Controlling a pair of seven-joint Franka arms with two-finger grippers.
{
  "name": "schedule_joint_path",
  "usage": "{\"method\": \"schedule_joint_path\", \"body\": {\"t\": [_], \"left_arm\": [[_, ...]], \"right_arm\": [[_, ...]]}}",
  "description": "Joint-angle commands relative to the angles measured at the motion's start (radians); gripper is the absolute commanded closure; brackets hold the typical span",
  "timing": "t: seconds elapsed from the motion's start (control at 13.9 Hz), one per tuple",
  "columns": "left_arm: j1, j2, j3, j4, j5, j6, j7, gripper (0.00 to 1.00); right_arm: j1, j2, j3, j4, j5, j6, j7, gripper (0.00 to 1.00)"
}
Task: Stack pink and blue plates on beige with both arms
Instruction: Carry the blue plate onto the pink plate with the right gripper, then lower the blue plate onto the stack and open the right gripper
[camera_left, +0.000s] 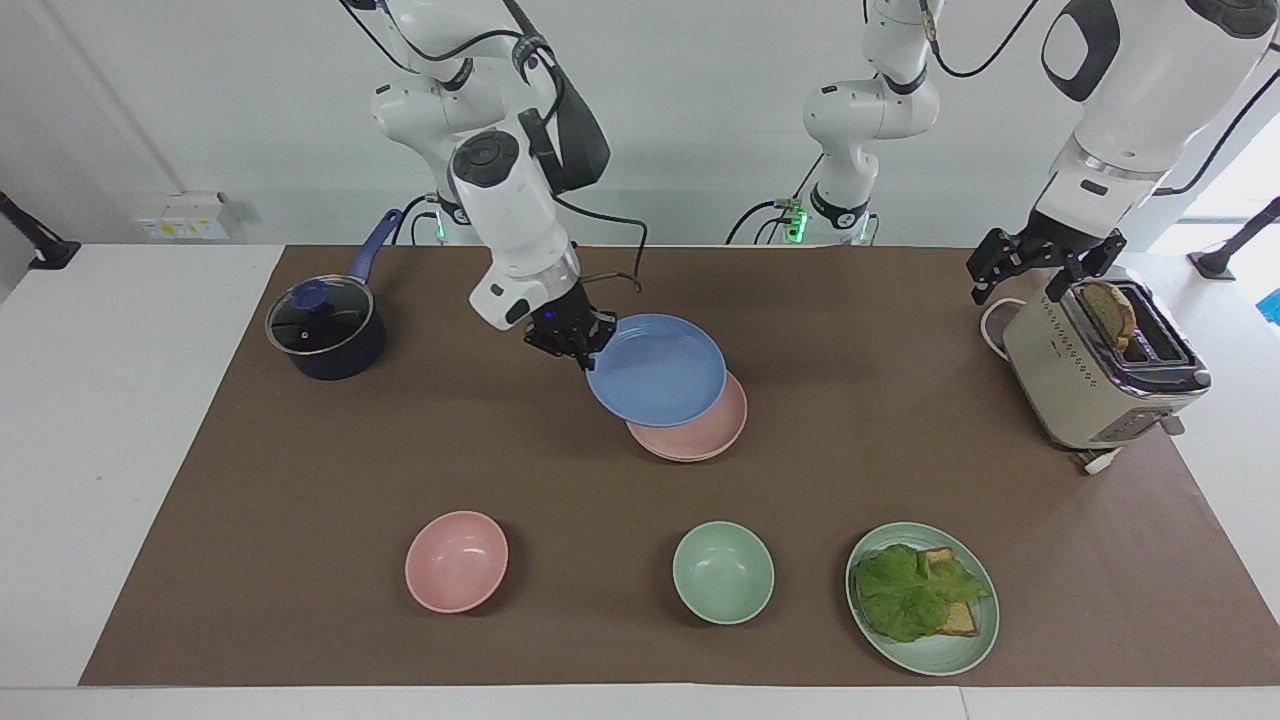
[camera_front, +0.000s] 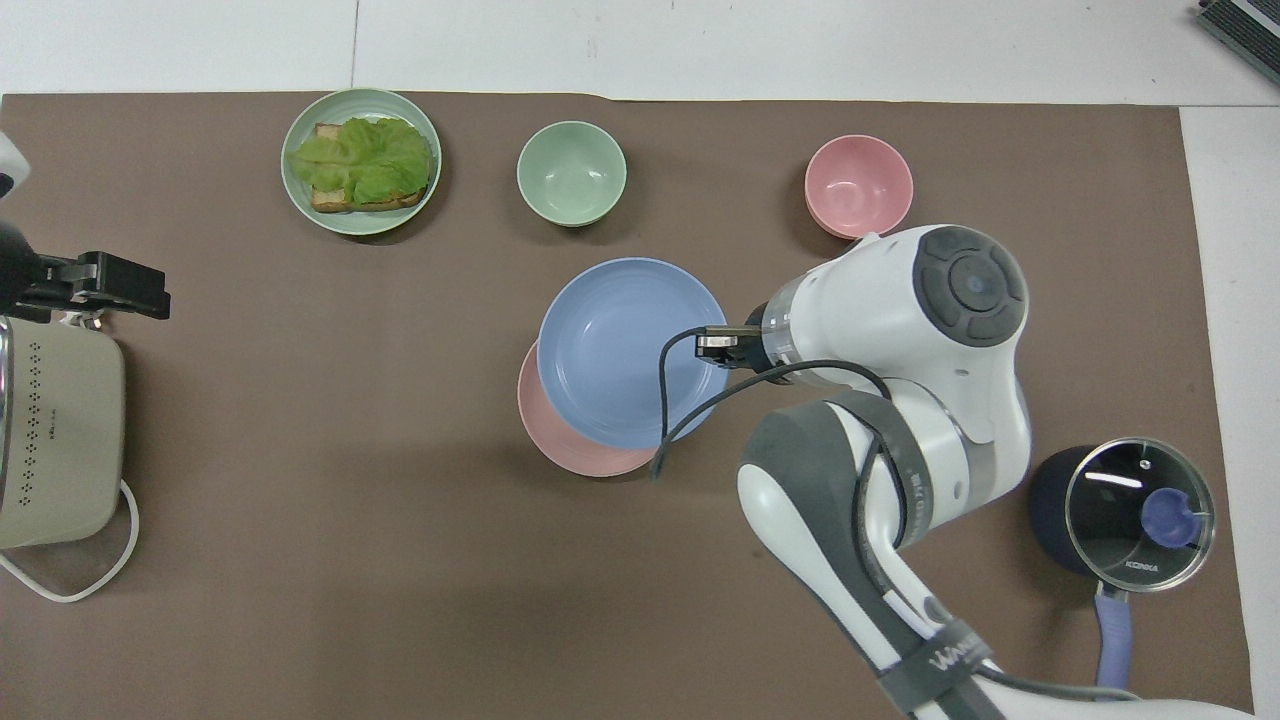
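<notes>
My right gripper (camera_left: 585, 350) (camera_front: 720, 345) is shut on the rim of the blue plate (camera_left: 655, 370) (camera_front: 625, 350) and holds it in the air. It hangs over the pink plate (camera_left: 700, 435) (camera_front: 570, 450), which lies mid-table, and covers most of it. A thin second rim shows under the pink plate's edge. The beige plate itself is hidden. My left gripper (camera_left: 1040, 262) (camera_front: 100, 290) hangs open and empty above the toaster (camera_left: 1080, 390) (camera_front: 50, 440) at the left arm's end, where that arm waits.
A dark saucepan (camera_left: 325, 330) (camera_front: 1120, 520) with a glass lid stands at the right arm's end. Farther from the robots are a pink bowl (camera_left: 456, 560) (camera_front: 858, 185), a green bowl (camera_left: 722, 572) (camera_front: 571, 172) and a green plate (camera_left: 940, 660) (camera_front: 295, 195) carrying lettuce and toast.
</notes>
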Motion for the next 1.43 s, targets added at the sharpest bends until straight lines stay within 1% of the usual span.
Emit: {"method": "schedule_joint_path", "body": {"t": [0.0, 0.14, 0.29, 0.36, 0.57, 0.93, 1.36], "left_arm": [[-0.014, -0.008, 0.022, -0.009, 0.010, 0.006, 0.003, 0.00], [-0.015, -0.008, 0.027, -0.009, 0.010, 0.011, 0.003, 0.00], [-0.058, -0.010, 0.059, -0.012, 0.011, 0.011, 0.003, 0.00], [-0.066, -0.010, 0.070, -0.014, 0.011, 0.013, 0.003, 0.00], [-0.066, -0.010, 0.070, -0.014, 0.011, 0.016, 0.005, 0.00], [-0.052, -0.008, 0.068, -0.009, 0.008, 0.008, 0.002, 0.00], [-0.048, -0.010, 0.071, -0.009, 0.008, -0.003, 0.002, 0.00]], "right_arm": [[0.044, 0.068, -0.005, 0.040, 0.006, 0.057, 0.065, 1.00], [0.056, 0.097, -0.003, 0.039, 0.006, 0.088, 0.078, 1.00], [0.073, 0.132, -0.003, 0.026, 0.003, 0.102, 0.061, 1.00], [0.074, 0.137, -0.005, 0.017, 0.001, 0.102, 0.050, 1.00], [0.071, 0.128, -0.005, -0.032, 0.000, 0.102, -0.005, 1.00], [0.061, 0.124, -0.005, -0.063, 0.000, 0.102, -0.054, 1.00], [0.059, 0.125, -0.005, -0.075, 0.000, 0.109, -0.056, 1.00]]}}
